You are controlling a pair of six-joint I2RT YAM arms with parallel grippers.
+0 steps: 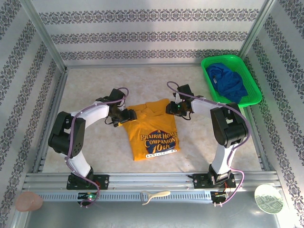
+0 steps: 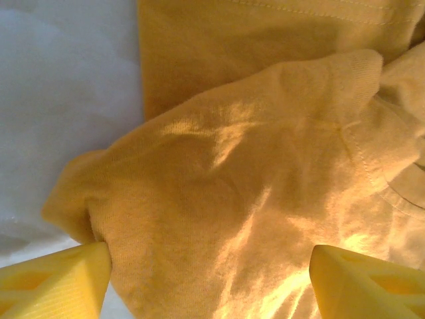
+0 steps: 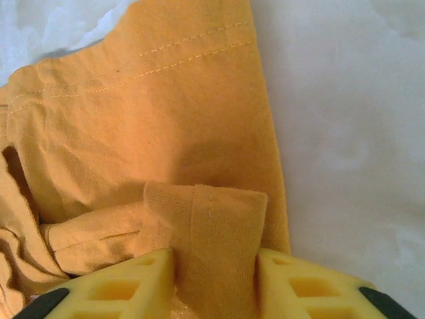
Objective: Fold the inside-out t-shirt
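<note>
The orange-yellow t-shirt [image 1: 152, 135] lies in the middle of the table, folded narrow, with a dark printed logo facing up. My left gripper [image 1: 130, 115] is at its upper left corner. In the left wrist view this gripper [image 2: 212, 286] is open, its yellow fingers [image 2: 60, 282] wide apart on either side of a bunched hump of t-shirt cloth [image 2: 252, 166]. My right gripper [image 1: 170, 109] is at the upper right corner. Seen in the right wrist view, the right gripper [image 3: 216, 279] is closing on an upright fold of the t-shirt [image 3: 146, 119] near its stitched hem.
A green basket [image 1: 244, 101] at the back right holds a dark blue garment [image 1: 228, 80]. Metal frame rails [image 1: 152, 180] border the table. On the front ledge lie a pink disc [image 1: 28, 202], a cream object [image 1: 154, 195] and a round plate [image 1: 268, 199].
</note>
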